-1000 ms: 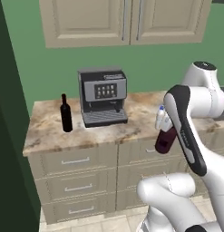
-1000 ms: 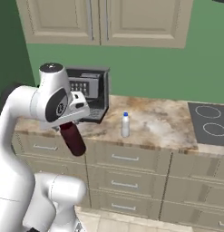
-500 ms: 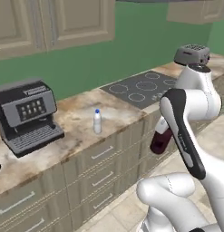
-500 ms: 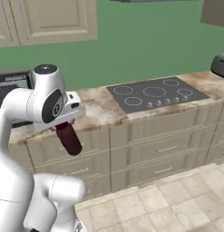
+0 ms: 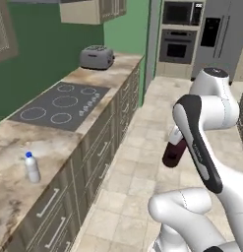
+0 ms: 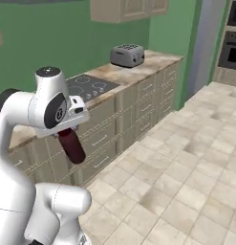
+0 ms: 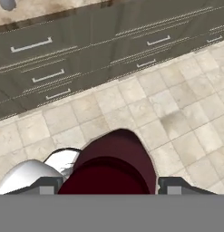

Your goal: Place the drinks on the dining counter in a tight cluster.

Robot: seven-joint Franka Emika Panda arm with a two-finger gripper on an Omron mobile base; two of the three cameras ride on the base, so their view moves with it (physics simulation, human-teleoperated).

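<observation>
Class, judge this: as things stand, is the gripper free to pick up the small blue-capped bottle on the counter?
Probably not: the gripper is shut on the maroon bottle, out over the floor, apart from the small bottle.

The left base view looks from behind the arm, on its left, forward and down along the counter [image 5: 69, 110] toward the toaster [image 5: 96, 57] at 11 o'clock. The right base view looks from behind on the right at the same counter [image 6: 138, 64] and toaster [image 6: 127, 55], here at 12 o'clock. The hand view looks straight down, close over the maroon bottle [image 7: 114, 165], at the floor tiles [image 7: 177, 118] and drawers [image 7: 86, 50].
</observation>
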